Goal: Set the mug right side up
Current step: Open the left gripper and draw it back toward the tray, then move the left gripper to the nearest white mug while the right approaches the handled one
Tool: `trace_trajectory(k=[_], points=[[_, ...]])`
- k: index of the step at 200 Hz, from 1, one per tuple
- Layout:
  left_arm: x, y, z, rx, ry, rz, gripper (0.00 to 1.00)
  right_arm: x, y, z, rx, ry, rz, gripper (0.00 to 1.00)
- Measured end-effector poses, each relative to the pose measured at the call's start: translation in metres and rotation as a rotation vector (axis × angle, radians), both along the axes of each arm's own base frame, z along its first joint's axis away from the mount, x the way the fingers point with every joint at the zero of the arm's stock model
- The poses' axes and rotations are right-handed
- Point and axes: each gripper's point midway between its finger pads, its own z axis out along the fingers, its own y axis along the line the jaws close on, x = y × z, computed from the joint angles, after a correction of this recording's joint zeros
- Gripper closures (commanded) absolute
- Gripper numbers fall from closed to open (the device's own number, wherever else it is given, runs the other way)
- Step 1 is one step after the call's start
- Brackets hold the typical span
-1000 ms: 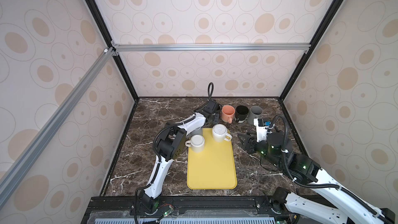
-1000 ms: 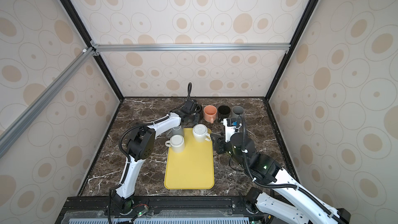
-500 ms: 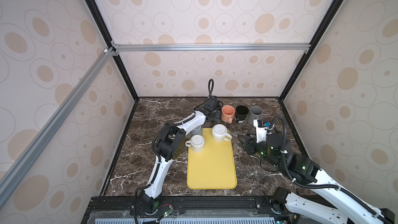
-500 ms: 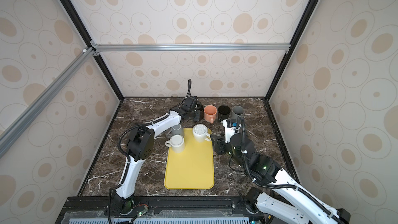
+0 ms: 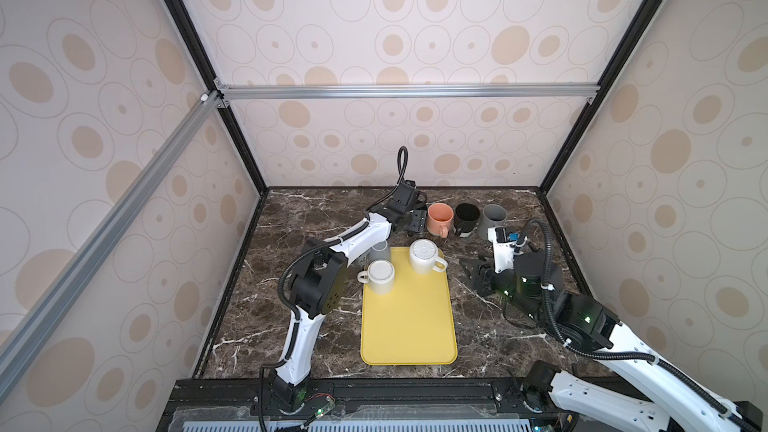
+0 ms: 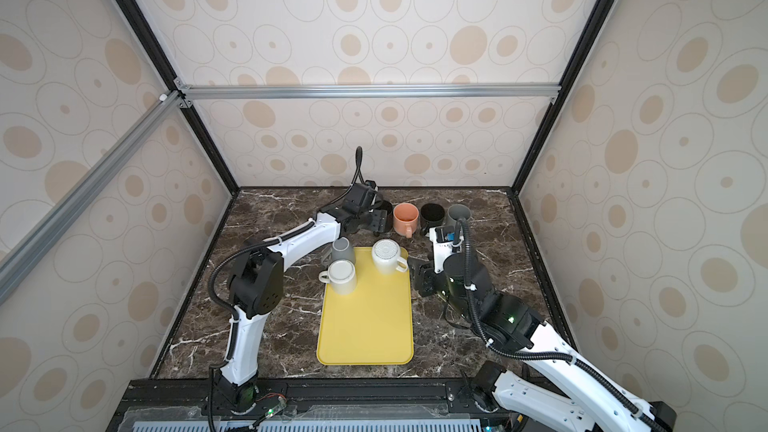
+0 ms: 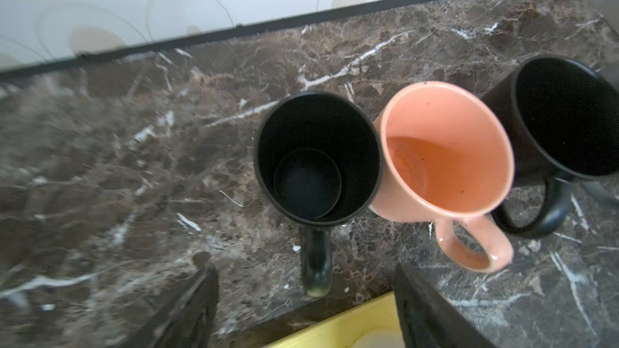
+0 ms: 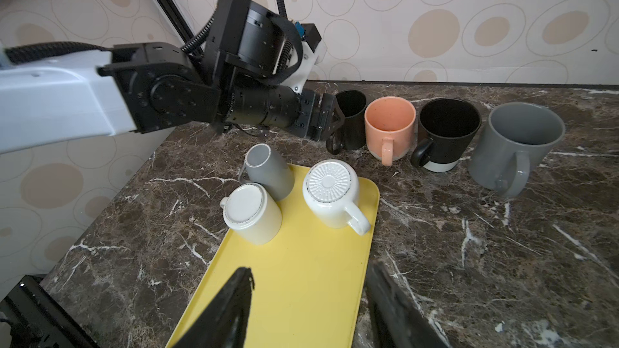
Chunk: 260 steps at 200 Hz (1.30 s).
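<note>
A slim black mug (image 7: 318,159) stands upright on the marble at the left end of the back row, also seen in the right wrist view (image 8: 350,118). My left gripper (image 7: 304,274) is open, its fingers on either side of the mug's handle (image 7: 315,262) without touching it; in both top views the left gripper (image 5: 417,221) (image 6: 379,220) sits at the back. On the yellow tray (image 5: 409,326) three mugs stand upside down: grey (image 8: 268,172), cream (image 8: 249,214) and white (image 8: 330,192). My right gripper (image 8: 311,271) hangs open and empty over the tray's right edge.
To the right of the black mug stand an orange mug (image 5: 439,217), a black mug with a white base (image 5: 466,218) and a grey mug (image 5: 492,218), all upright. The back wall is close behind them. The right arm (image 5: 536,284) lies right of the tray.
My left gripper has gone from shut to open and let go of the slim black mug's handle. The mug stays upright. The right arm has not moved.
</note>
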Motion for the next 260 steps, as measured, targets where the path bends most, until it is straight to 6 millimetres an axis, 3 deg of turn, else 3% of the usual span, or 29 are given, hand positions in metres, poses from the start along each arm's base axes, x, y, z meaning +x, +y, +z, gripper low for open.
trace_trajectory(k=[41, 62, 80, 110, 160, 182, 226, 260], points=[[-0.019, 0.013, 0.098, -0.112, -0.175, -0.007, 0.0, 0.01, 0.008, 0.002, -0.1, -0.01, 0.033, 0.36], [-0.049, 0.026, 0.117, -0.206, -0.245, -0.023, 0.0, 0.013, 0.016, -0.008, -0.183, -0.016, 0.088, 0.33], [-0.081, 0.039, 0.106, -0.281, -0.241, -0.033, 0.0, 0.015, 0.023, -0.019, -0.253, -0.039, 0.146, 0.31], [-0.115, 0.052, 0.086, -0.332, -0.2, -0.06, 0.0, 0.02, 0.03, -0.036, -0.353, -0.052, 0.205, 0.32], [-0.157, 0.095, 0.108, -0.305, -0.284, -0.03, 0.0, 0.032, 0.045, -0.056, -0.39, 0.018, 0.22, 0.36], [-0.164, 0.118, 0.093, -0.257, -0.277, 0.028, 0.0, 0.031, 0.05, -0.055, -0.355, 0.026, 0.233, 0.37], [-0.171, 0.148, 0.024, -0.157, -0.132, 0.099, 0.01, 0.031, 0.059, -0.065, -0.325, 0.068, 0.244, 0.41], [-0.168, 0.163, 0.008, -0.146, -0.082, 0.163, 0.02, 0.03, 0.061, -0.064, -0.294, 0.08, 0.242, 0.41]])
